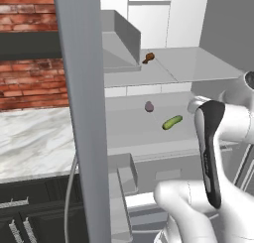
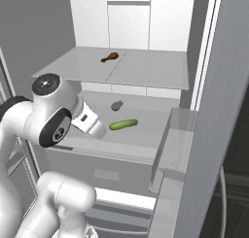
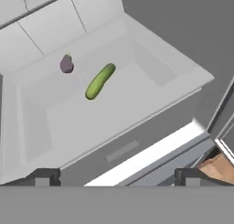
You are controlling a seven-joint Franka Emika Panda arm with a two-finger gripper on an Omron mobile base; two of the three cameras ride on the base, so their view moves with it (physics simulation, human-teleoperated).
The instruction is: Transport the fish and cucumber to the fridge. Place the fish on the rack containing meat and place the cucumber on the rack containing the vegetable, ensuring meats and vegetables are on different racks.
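The fridge (image 1: 82, 113) stands open. The green cucumber (image 1: 172, 122) (image 2: 123, 124) (image 3: 99, 81) lies flat on the lower shelf (image 2: 141, 137), a short way from the purplish vegetable (image 1: 149, 106) (image 2: 116, 105) (image 3: 66, 64). On the higher rack (image 2: 146, 69) sits the brown meat (image 1: 148, 57) (image 2: 110, 58). My gripper (image 3: 116, 178) hangs open and empty in front of and above the lower shelf, back from the cucumber, its fingertips (image 3: 43, 177) wide apart. The fish is out of view.
Door bins (image 1: 124, 36) (image 2: 175, 135) jut out on both open doors, flanking the arm's way in. The wide bottom drawer (image 3: 121, 150) lies below the lower shelf. A marble counter (image 1: 30, 138), brick wall and dark cabinets (image 1: 30, 212) are left of the fridge.
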